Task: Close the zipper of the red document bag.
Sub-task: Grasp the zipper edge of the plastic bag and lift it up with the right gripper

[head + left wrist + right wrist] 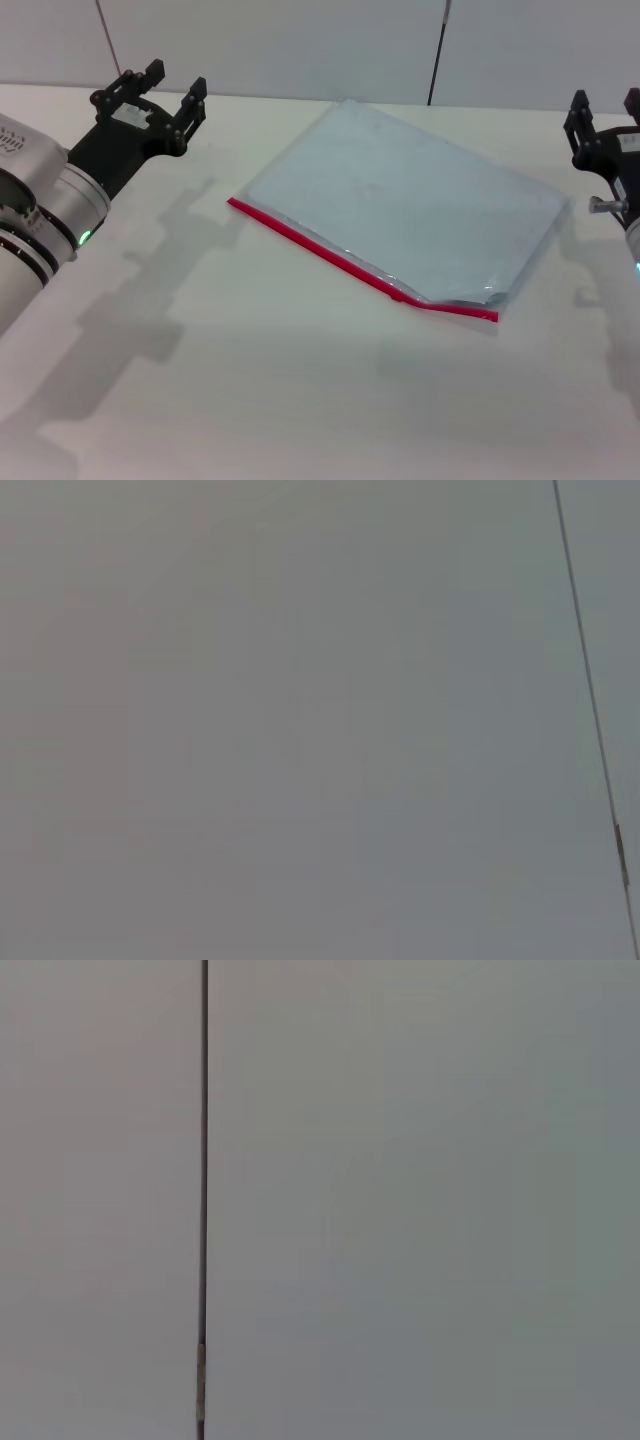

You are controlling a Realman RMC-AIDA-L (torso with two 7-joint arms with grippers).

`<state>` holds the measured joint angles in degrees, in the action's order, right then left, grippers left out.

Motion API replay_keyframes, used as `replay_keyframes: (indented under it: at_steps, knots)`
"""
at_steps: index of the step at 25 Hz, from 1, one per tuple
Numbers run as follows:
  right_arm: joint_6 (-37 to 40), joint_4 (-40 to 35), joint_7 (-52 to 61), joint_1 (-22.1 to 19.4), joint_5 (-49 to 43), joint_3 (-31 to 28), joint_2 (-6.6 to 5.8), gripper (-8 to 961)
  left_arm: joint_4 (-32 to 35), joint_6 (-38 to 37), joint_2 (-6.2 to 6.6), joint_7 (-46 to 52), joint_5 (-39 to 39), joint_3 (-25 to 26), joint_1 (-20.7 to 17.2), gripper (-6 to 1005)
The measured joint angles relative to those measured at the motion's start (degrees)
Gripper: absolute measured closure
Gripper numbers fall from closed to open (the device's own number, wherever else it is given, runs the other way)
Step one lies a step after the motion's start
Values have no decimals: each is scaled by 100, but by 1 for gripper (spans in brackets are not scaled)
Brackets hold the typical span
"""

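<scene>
Zipper runs diagonally along your near edge of the red document bag — slider nearer your right gripper; both it and the left gripper spread, empty.

The work surface is a plain white table. The red document bag lies flat on it, set diagonally, with the zipper along its near long edge.
</scene>
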<state>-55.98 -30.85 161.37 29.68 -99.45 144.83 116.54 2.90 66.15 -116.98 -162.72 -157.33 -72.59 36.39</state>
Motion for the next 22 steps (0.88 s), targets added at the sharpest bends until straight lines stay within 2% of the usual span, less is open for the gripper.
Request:
replay_keyframes:
  at_steps: [22]
  knots:
    - [383,-142,0,118,-5,0,-11,344,0,-33,5,4,0,0,7,447]
